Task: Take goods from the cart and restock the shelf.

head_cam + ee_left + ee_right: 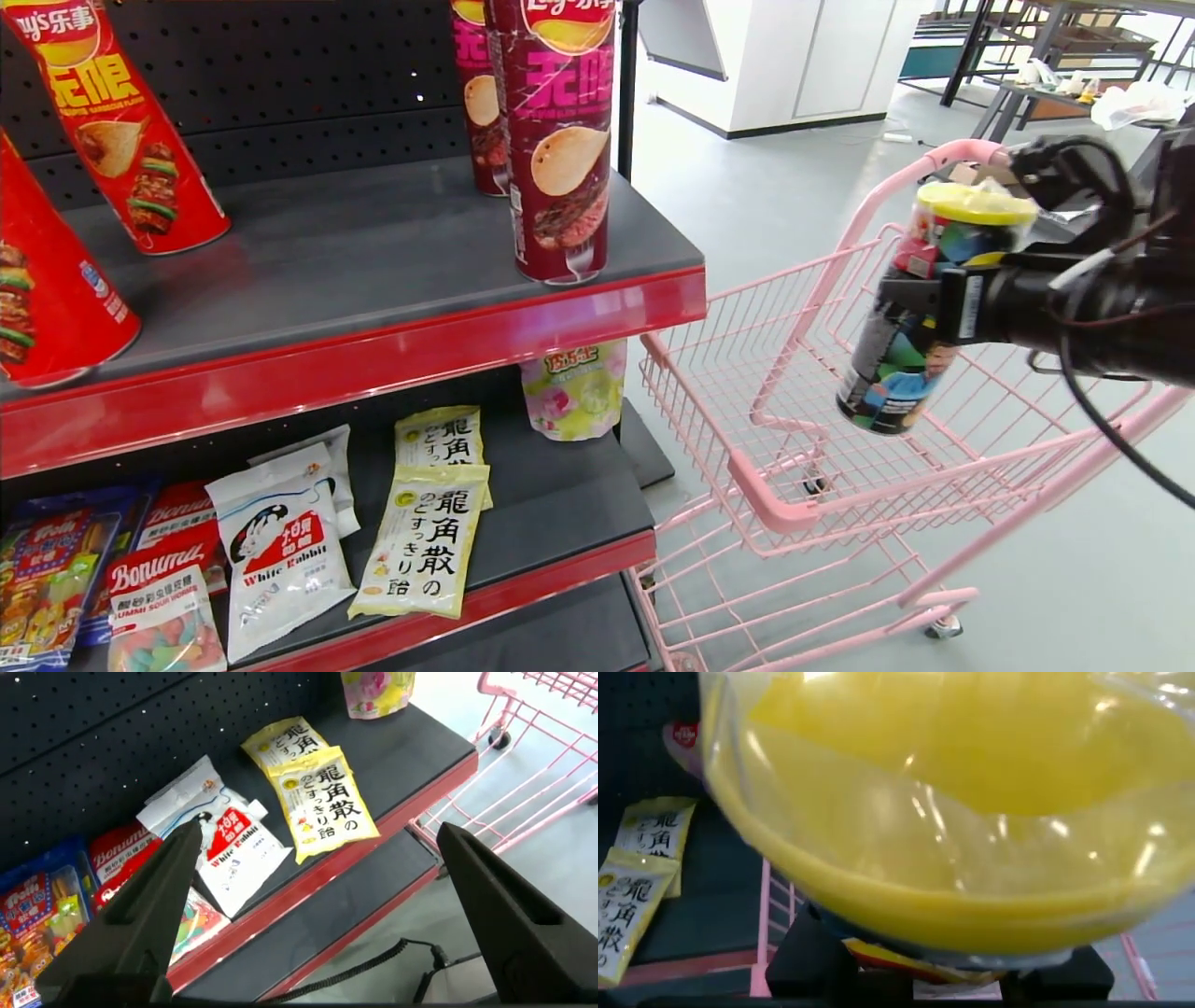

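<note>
Right jaws clamp a tilted yellow-lidded canister (892,378) above the pink cart (761,490); left jaws hang wide open, empty, over the lower shelf (425,761). Swung carelessly to the upper shelf (373,243), the canister could topple the 2 maroon tubes (558,140) at its edge.

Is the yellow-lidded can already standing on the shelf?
No, the right gripper, jaws clamped around the can, holds it over the pink cart, off the shelf.

A white cabinet (794,56) with a dark base strip stands on the grey floor (738,177). Near it, a dark-legged counter (1022,89) carries small clutter and a crumpled white bag (1134,103). A small white object (896,137) lies on the floor between them.
</note>
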